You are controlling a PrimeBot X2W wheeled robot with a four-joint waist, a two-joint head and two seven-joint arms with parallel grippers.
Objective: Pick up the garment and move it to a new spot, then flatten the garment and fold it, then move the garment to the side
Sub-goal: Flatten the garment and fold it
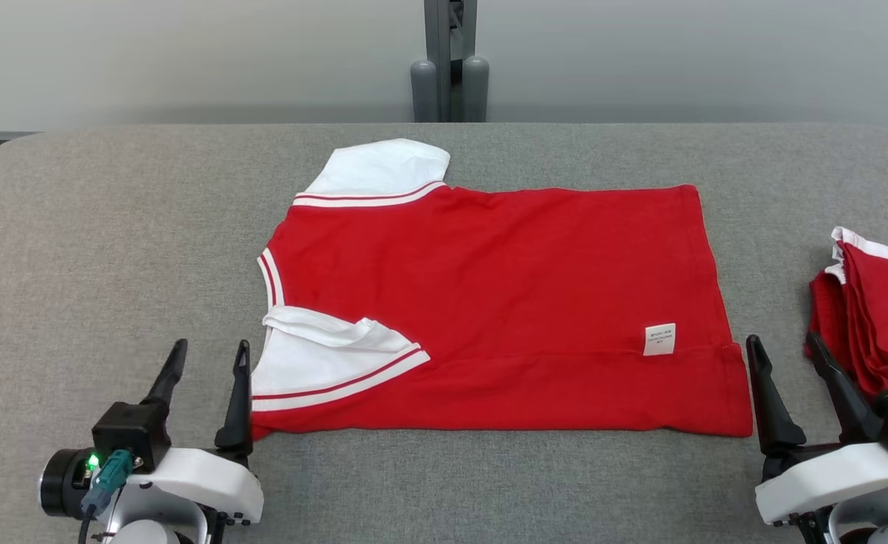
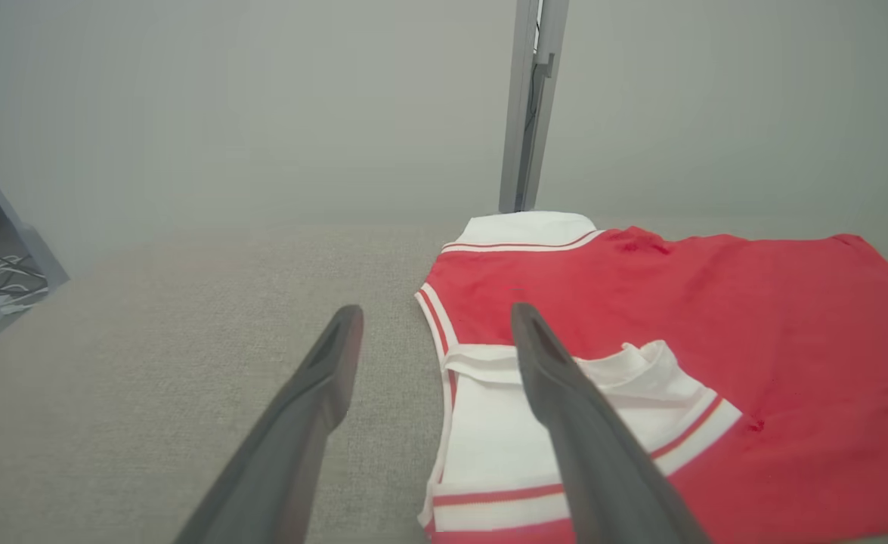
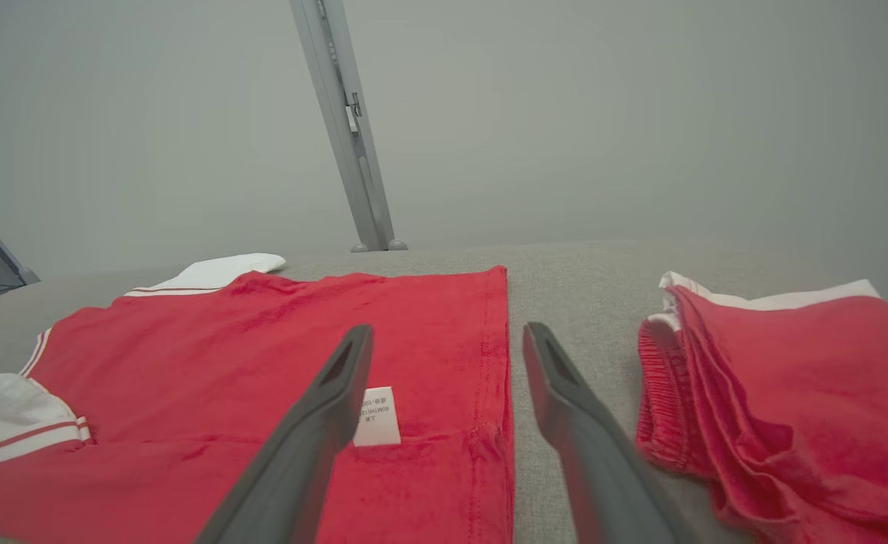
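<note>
two grippers sat at the near side of the work, both w/ fingers spread wide and nothing btwn them. the left gripper [image 1: 211, 345] hovered low over the grey fabric-covered table [image 1: 111, 227]. its inner finger was just beside the neck end of the red short-sleeved shirt with white striped sleeves [image 1: 504, 302]. in the left wrist view that finger [image 2: 564, 393] crossed in front of the near white sleeve [image 2: 489, 446]. the right gripper [image 1: 782, 338] stood just outside the shirt's hem corner, w/ a folded pile of red clothes with white trim [image 1: 882, 317] close on its outer side.

the shirt lay ahead of and btwn the two grippers, spread flat and sideways: neck twd the left gripper, hem twd the right. a small white care label [image 1: 660, 339] showed nr the hem, just inward of the right gripper. the near sleeve was tucked back over the body, while the far white sleeve [image 1: 383, 170] stuck out beyond it.

flattening looked done and folding partly begun. one gripper sat at each end of the near long edge, prob b/c that edge could then be pinched at both corners and carried over w/o sagging. the pile was prob finished pieces, marking the side spot. main risk: the right gripper's outer finger snagging that pile.
</note>
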